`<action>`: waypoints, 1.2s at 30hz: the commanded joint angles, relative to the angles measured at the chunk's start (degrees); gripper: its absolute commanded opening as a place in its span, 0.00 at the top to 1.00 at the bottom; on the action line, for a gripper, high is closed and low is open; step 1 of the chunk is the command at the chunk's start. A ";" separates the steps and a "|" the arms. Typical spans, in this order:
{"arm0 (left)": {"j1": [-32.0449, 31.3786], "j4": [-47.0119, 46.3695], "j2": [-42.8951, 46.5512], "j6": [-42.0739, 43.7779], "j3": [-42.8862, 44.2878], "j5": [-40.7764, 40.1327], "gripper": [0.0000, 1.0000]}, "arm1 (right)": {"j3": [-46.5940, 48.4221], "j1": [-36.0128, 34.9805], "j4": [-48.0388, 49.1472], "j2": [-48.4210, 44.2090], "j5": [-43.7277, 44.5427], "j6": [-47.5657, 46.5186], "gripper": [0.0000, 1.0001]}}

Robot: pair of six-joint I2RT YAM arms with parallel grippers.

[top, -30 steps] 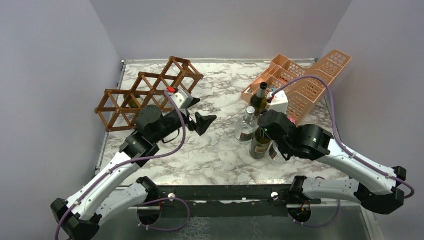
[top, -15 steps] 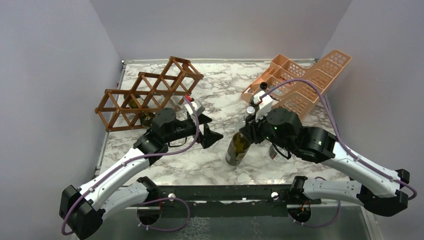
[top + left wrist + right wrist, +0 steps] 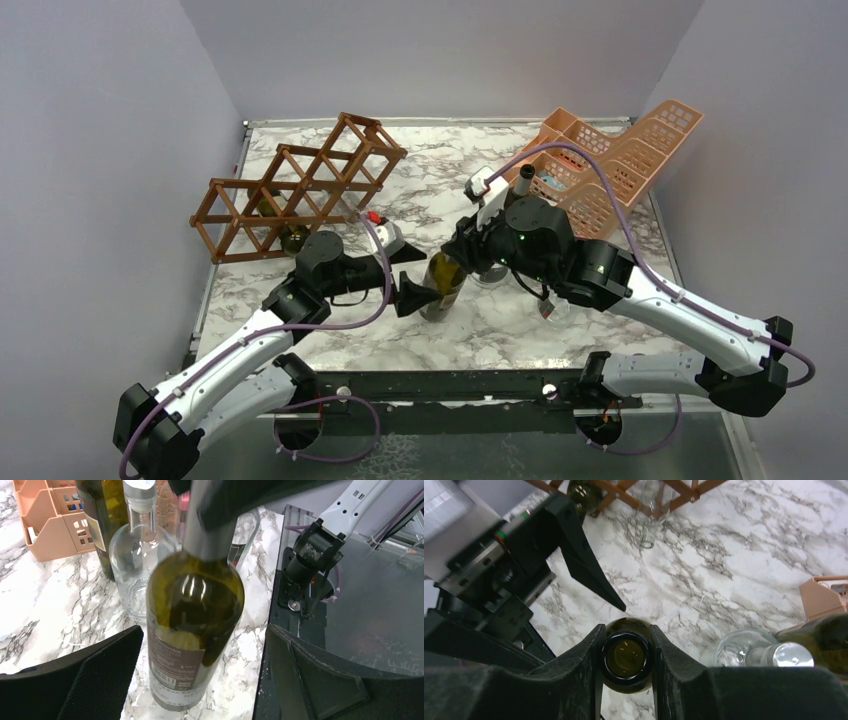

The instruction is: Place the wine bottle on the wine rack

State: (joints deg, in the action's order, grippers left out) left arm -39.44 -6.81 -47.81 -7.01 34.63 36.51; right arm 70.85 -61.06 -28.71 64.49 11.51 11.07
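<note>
Marble tabletop [image 3: 440, 170]: right hand [image 3: 626, 652] pinches wine bottle [image 3: 192, 630] neck, left hand [image 3: 413, 280] agape.

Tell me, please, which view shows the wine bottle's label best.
The left wrist view: the label faces it up close on the wine bottle. The top external view shows the bottle small and tilted; the right wrist view shows only its mouth, clamped in the right hand.
</note>
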 commanded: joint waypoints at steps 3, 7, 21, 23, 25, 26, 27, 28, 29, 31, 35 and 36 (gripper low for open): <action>0.06 -7.17 1.57 -1.94 -3.42 -5.35 0.01 | 5.93 -0.03 12.06 -0.68 -0.16 0.82 0.99; 0.07 -4.20 0.35 1.98 -1.67 -8.09 0.01 | 6.37 -0.07 14.08 -1.05 0.64 2.39 0.99; 0.07 -10.77 1.37 -0.78 -5.53 -3.11 0.01 | 6.36 -0.02 17.43 -3.88 -6.38 0.89 0.99; 0.07 -13.99 1.50 -2.97 -6.96 -1.82 0.01 | 6.54 -0.03 17.57 -3.90 -7.70 0.87 0.99; 0.07 -15.17 1.20 -3.61 -7.21 -0.75 0.01 | 6.79 0.00 17.71 -3.93 -8.74 0.88 0.99; 0.05 -15.32 1.08 -3.56 -7.14 -0.28 0.01 | 6.84 0.00 17.84 -3.88 -9.12 0.88 0.99; 0.04 -15.40 1.06 -3.43 -7.13 0.15 0.01 | 6.85 0.05 18.03 -3.99 -9.48 0.87 0.99; 0.05 -15.45 1.08 -3.19 -7.13 0.59 0.01 | 6.85 0.02 18.28 -4.08 -9.77 0.84 0.99; 0.06 -15.51 1.25 -2.93 -7.18 1.03 0.01 | 6.85 0.01 18.52 -4.18 -10.20 0.87 0.99; 0.07 -15.52 1.67 -2.29 -7.29 2.07 0.01 | 6.42 -0.03 19.16 -4.63 -11.30 0.85 0.99; 0.07 -15.54 2.94 -0.97 -7.59 0.25 0.07 | 5.20 -0.02 20.72 -5.80 -14.24 0.82 0.99; 0.05 -15.52 3.16 -0.32 -7.58 0.46 0.07 | 4.72 -0.03 21.26 -6.26 -14.97 0.87 0.99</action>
State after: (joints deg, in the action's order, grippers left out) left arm -39.48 -19.53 -46.37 -8.78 27.55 36.53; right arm 74.08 -61.04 -17.28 61.80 2.02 10.98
